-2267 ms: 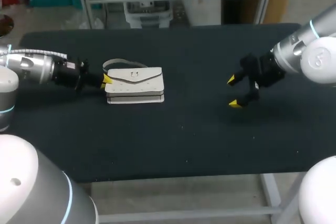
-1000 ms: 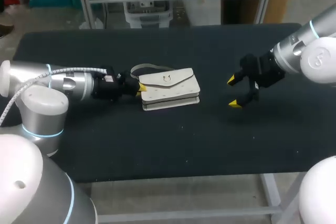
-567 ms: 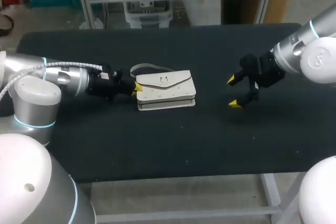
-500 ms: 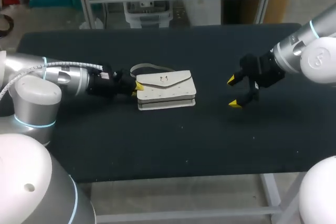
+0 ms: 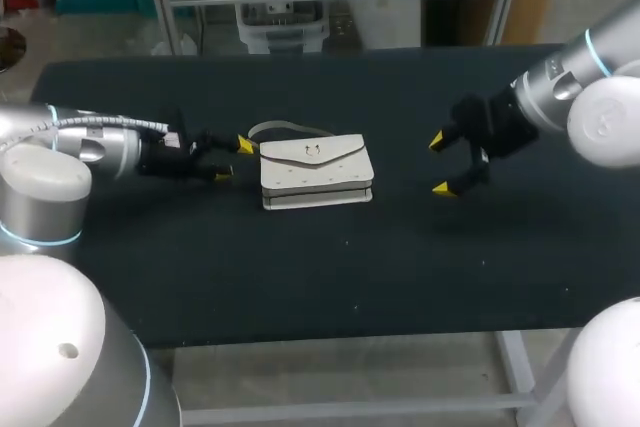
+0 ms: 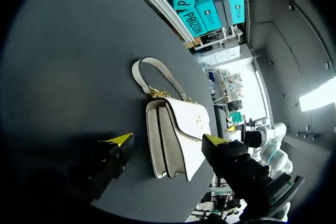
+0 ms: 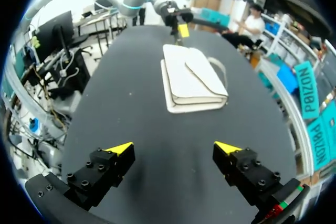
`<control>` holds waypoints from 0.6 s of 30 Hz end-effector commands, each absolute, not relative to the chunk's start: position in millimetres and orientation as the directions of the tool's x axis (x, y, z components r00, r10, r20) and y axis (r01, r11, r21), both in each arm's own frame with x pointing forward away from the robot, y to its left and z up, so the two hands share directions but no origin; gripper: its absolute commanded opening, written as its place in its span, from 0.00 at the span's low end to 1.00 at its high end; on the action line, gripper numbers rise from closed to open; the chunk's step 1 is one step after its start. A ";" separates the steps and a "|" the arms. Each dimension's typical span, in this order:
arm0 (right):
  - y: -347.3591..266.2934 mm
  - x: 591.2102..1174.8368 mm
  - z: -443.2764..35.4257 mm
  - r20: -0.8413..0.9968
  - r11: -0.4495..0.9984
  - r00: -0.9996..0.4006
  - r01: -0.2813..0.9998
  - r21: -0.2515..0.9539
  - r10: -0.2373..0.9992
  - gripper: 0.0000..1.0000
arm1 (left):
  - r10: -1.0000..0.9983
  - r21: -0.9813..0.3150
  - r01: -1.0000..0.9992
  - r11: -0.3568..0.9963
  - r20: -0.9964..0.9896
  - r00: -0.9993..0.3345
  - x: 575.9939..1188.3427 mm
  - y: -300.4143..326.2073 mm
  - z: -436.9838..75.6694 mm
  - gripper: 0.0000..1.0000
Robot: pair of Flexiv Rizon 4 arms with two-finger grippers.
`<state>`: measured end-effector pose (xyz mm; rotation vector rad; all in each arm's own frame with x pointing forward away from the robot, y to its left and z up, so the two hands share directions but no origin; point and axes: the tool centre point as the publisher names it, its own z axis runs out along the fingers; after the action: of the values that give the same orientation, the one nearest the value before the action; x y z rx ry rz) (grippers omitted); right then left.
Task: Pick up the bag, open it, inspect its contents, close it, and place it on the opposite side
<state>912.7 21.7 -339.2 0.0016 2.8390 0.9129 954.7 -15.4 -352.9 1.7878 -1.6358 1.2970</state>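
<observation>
From the head view, the white bag lies flat on the dark table, flap up, its strap curled on the cloth at the bag's far edge. The left gripper sits just beside the bag's left end, its 2 yellow tips spread wide and clear of the bag. The right gripper hangs well apart from the bag's right end, jaws also wide with nothing in them.

In the left wrist view, the bag lies just ahead of the left gripper, in line with the gap between its 2 wide-set fingers; neither finger touches it. The strap loops out beyond the bag.

In the right wrist view, the bag lies well ahead of the right gripper, whose fingers stand far apart, holding nothing. The left gripper shows just past the bag's far end.
</observation>
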 end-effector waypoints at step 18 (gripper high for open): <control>66.8 905.2 -312.4 -0.248 0.873 -0.969 -0.138 0.468 -0.020 1.00 | -0.680 -0.623 -0.779 -0.076 0.603 -0.416 959.3 7.8 -332.5 1.00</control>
<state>904.4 59.7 -310.7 -0.1259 2.8049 0.7582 962.5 6.5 -330.6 1.6408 -2.0741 1.4908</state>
